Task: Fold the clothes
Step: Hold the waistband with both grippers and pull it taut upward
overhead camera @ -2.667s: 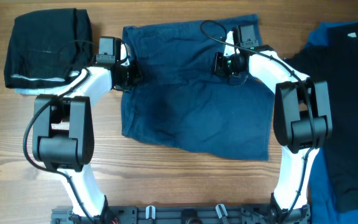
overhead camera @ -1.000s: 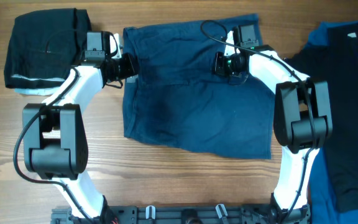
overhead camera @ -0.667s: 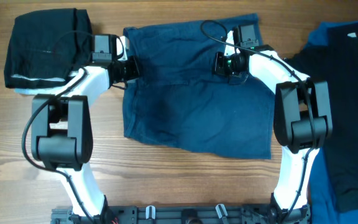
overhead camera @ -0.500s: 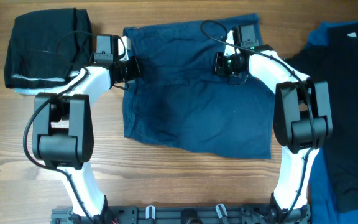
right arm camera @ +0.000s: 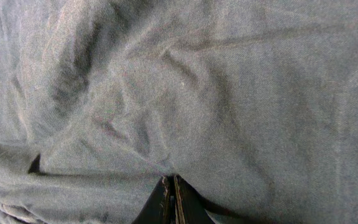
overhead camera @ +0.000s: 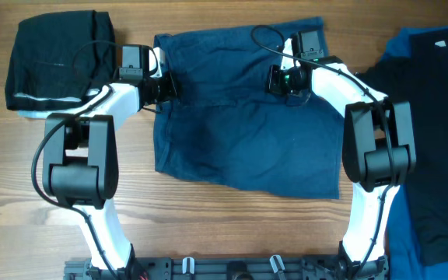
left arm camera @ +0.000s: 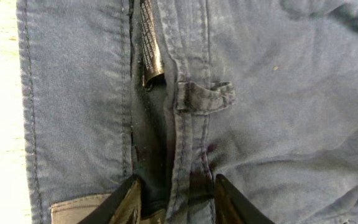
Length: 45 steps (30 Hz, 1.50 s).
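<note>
Navy shorts (overhead camera: 247, 132) spread flat on wooden surface (overhead camera: 208, 225), centre of frame. Your right hand (right arm camera: 170, 198) closed tight on fabric fold, upper centre: probably anchoring cloth. Your left hand (left arm camera: 178, 202) part-open, fingers straddling waistband at shorts' left edge: probably lining up grip for fold.

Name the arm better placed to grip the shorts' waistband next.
Left. The left fingers, open, straddle the waistband by the belt loop; the right fingers are shut on the shorts away from it.
</note>
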Available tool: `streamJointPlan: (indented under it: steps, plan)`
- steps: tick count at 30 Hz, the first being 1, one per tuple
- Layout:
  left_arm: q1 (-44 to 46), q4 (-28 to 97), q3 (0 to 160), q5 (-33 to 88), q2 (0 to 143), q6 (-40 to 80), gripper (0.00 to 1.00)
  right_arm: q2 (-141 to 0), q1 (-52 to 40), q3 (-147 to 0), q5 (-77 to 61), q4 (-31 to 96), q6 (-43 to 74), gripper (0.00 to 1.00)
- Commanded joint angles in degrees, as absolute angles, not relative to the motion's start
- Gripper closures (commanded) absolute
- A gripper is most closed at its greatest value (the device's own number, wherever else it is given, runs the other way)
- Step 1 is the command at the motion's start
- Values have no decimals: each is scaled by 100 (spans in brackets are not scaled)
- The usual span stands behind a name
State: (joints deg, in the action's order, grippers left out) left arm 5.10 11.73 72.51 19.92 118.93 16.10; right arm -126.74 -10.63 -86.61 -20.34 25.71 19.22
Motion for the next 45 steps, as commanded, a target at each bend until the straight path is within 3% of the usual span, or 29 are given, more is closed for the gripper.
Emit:
streamJointPlan:
  steps: [1, 20, 30, 33, 38, 40, 41, 42, 43, 45]
  plan:
    - [580, 1216, 7229, 2016, 12040, 1498, 68, -12868, -978, -8560, -1284, 2661, 1811, 95]
    - [650, 1264, 7234, 2464, 11710, 1498, 66, -12868, -985, -8560, -1284, 2661, 1817, 95]
    - [725, 1378, 7236, 2462, 11592, 1494, 95, -12868, -978, -8560, -1262, 2663, 1806, 95]
    - [725, 1466, 7236, 2458, 11408, 1365, 96, -12868, -978, -8560, -1262, 2661, 1800, 95]
    - [722, 1747, 7236, 2163, 11026, 1363, 96, -12707, -952, -8586, -1321, 2652, 1667, 85]
    - [725, 1929, 7236, 1737, 10978, 1304, 96, -12366, -915, -8683, -1564, 2779, 1194, 76]
    - [725, 2036, 7236, 1592, 10975, 1186, 96, -12068, -902, -8737, -1566, 2886, 1070, 69]
    - [725, 2209, 7234, 1199, 10975, 1173, 96, -11671, -902, -8744, -1494, 2899, 1039, 47]
    - [725, 2259, 7234, 1020, 10975, 1173, 96, -11485, -902, -8744, -1433, 2895, 1041, 34]
    - [725, 2327, 7234, 655, 10978, 1175, 96, -11139, -902, -8744, -1223, 2895, 1041, 25]
